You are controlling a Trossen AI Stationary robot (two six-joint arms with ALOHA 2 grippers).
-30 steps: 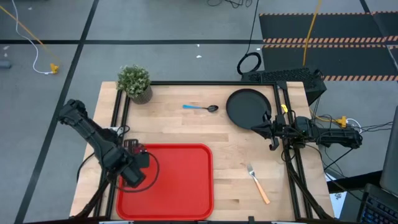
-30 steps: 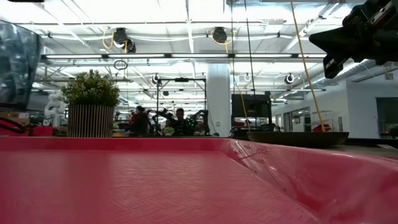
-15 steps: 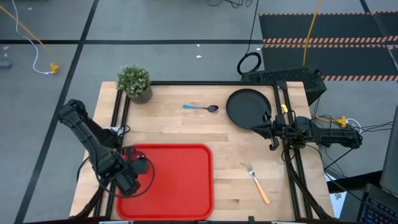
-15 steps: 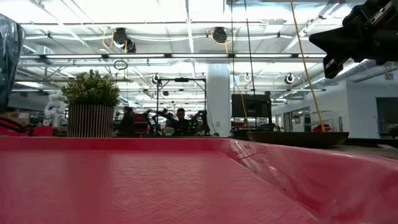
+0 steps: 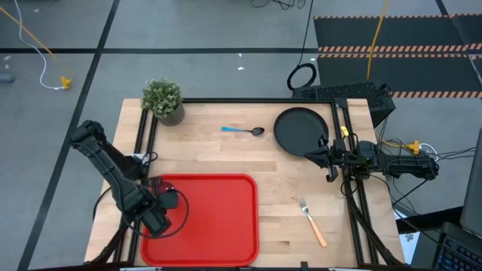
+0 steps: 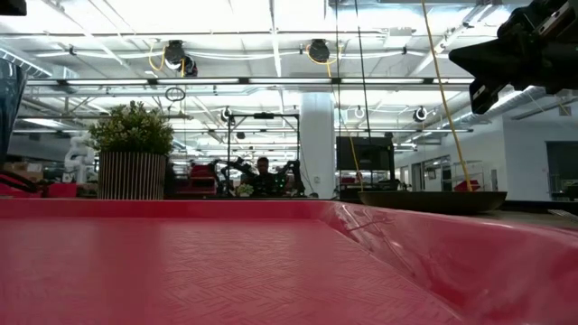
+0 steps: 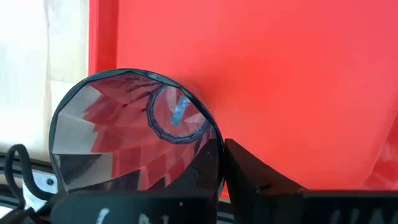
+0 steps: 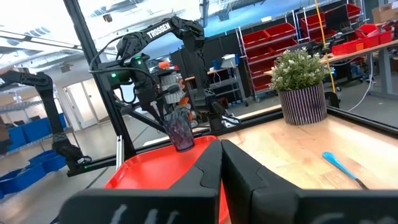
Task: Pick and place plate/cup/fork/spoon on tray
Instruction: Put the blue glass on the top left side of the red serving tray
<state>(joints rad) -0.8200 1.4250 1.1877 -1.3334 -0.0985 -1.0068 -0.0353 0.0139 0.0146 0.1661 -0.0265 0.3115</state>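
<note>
Open lab/workshop bay, grey floor, bright ceiling strips.

Light wood table (image 5: 226, 154) on a black frame, sitting on a grey floor (image 5: 188, 30) crossed by dark tape lines; black mats with orange-striped edges (image 5: 392, 49) off to one side, a yellow cable (image 5: 34, 41) trailing across the other. Low view: long fluorescent light strips (image 6: 271, 81) overhead, round ceiling fixtures (image 6: 316, 50), a white column (image 6: 318, 144), a dark monitor (image 6: 366, 153), people seated in the far background (image 6: 262, 176). Right wrist view: red storage bins on racks (image 8: 267, 37), blue bins (image 8: 15, 134) stacked on the opposite side.
</note>
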